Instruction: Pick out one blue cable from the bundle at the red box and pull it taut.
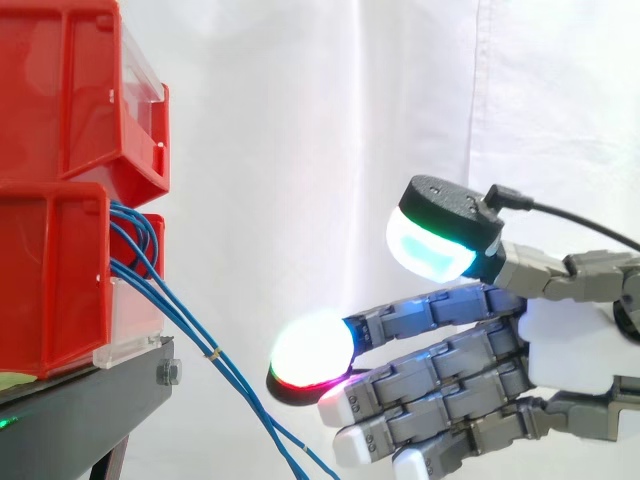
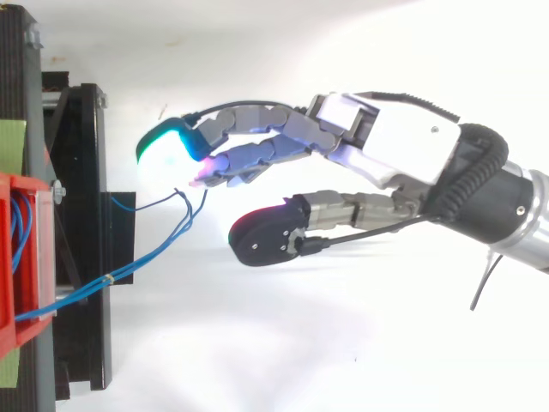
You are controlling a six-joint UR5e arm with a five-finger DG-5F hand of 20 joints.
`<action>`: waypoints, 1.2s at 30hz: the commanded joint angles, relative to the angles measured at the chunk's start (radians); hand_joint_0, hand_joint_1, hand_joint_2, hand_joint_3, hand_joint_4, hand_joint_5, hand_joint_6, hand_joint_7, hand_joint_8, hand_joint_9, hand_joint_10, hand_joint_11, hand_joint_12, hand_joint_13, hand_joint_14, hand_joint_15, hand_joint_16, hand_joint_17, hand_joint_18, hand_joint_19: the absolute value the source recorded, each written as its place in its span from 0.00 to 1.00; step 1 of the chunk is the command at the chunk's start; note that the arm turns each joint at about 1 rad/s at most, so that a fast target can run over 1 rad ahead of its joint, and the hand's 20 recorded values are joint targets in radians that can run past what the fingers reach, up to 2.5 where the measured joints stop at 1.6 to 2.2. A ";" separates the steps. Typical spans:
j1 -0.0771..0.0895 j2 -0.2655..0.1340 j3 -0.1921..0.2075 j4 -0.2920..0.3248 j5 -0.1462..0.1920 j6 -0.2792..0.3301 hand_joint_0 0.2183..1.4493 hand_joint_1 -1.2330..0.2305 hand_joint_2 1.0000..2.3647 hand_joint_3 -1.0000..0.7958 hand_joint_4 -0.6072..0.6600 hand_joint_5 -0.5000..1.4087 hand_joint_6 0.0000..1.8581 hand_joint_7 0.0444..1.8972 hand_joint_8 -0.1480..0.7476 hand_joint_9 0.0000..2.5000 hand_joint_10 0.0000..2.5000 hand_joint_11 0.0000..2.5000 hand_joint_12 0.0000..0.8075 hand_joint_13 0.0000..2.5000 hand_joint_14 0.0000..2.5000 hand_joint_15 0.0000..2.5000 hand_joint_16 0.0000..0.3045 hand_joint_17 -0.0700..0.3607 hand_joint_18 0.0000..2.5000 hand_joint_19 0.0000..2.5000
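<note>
A bundle of thin blue cables [image 1: 160,287] comes out of the lower red box [image 1: 55,280] and slopes down to the right, held together by a small yellow tie [image 1: 212,352]. In the top view the blue cables [image 2: 150,255] run from the red box [image 2: 10,257] toward the fingertips, and their loose ends curl just under them. My hand [image 1: 560,340] reaches in from the right with its fingers straight, pointing at the box. The thumb pad [image 1: 438,240] glows cyan, well apart from the fingers. Nothing is pinched. I cannot tell whether a cable touches a fingertip [image 2: 199,176].
A second red box [image 1: 70,90] sits stacked on the lower one. Both rest on the black stand [image 1: 90,395], whose frame [image 2: 86,215] juts out toward my hand. A white curtain hangs behind.
</note>
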 commanded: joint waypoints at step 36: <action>-0.016 -0.188 0.147 0.134 -0.093 0.057 0.25 0.47 0.00 0.28 0.69 0.14 0.27 0.33 0.59 0.31 0.00 0.01 0.60 0.23 0.00 0.10 0.23 0.53 0.17 0.21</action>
